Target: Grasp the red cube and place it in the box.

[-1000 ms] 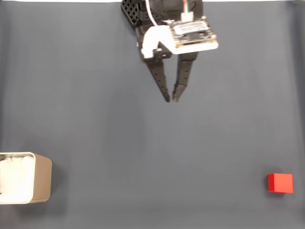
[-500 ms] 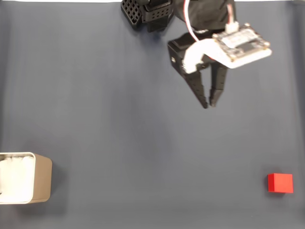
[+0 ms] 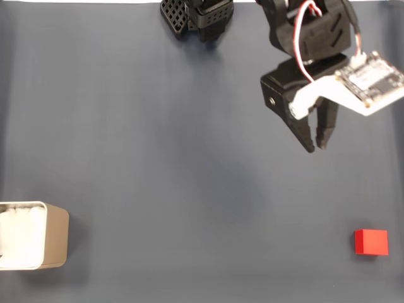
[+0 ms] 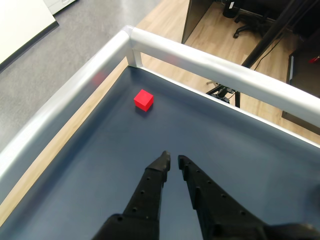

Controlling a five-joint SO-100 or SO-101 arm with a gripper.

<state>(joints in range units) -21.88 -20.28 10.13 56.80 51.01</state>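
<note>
I see a dark blue table [image 3: 126,126] with a silver rail [image 4: 210,62], wooden floor [image 4: 165,20] beyond.

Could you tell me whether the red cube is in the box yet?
Out. The red cube sits on the mat at the fixed view's right edge; the box is at far left.

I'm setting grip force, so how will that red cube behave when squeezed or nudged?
The red cube looks rigid with flat faces, so it probably sits stably and won't roll. Its matte surface should grip well. Being small, it's likely light and may slide on the table.
</note>
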